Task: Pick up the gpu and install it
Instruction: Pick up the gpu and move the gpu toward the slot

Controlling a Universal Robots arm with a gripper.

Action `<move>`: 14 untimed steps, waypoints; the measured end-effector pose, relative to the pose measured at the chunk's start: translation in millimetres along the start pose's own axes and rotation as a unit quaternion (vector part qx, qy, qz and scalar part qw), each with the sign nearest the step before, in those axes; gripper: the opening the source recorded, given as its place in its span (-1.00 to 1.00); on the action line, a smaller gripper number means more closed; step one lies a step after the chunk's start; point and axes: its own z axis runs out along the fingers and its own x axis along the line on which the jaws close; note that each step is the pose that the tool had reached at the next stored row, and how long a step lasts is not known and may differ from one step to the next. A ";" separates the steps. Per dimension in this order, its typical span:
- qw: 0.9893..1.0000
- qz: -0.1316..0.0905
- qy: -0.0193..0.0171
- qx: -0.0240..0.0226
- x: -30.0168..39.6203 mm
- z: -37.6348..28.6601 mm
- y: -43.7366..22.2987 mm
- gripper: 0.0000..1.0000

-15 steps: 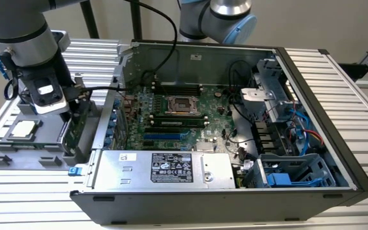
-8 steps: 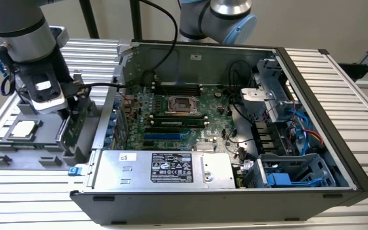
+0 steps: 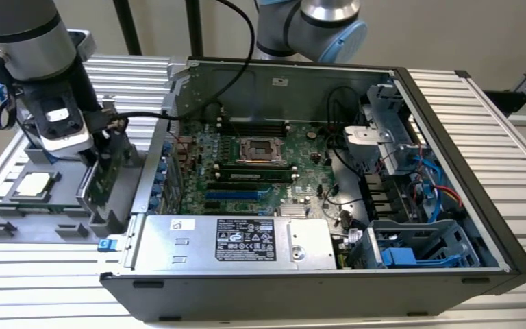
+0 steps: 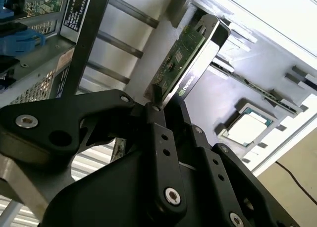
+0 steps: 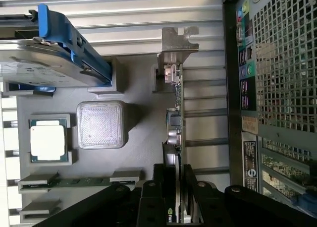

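Gripper [image 5: 174, 175] clenched on 1 edge of the gpu [image 5: 176, 105], gpu upright at the grey tray [image 5: 141, 147], just beside the open computer case [image 3: 482, 137], on the bench [image 3: 44, 288].

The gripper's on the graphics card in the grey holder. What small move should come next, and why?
Probably a short lift straight up. The gripper appears shut on the gpu, which stands on edge, seated in the grey holder; a straight pull should free it without bending it.
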 end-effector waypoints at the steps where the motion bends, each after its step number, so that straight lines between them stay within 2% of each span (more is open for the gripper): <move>1: 1.000 0.000 0.000 0.000 0.0 -1.1 0.1 -1.00; 14: 1.000 0.000 0.000 0.000 -0.3 -16.1 0.8 -1.00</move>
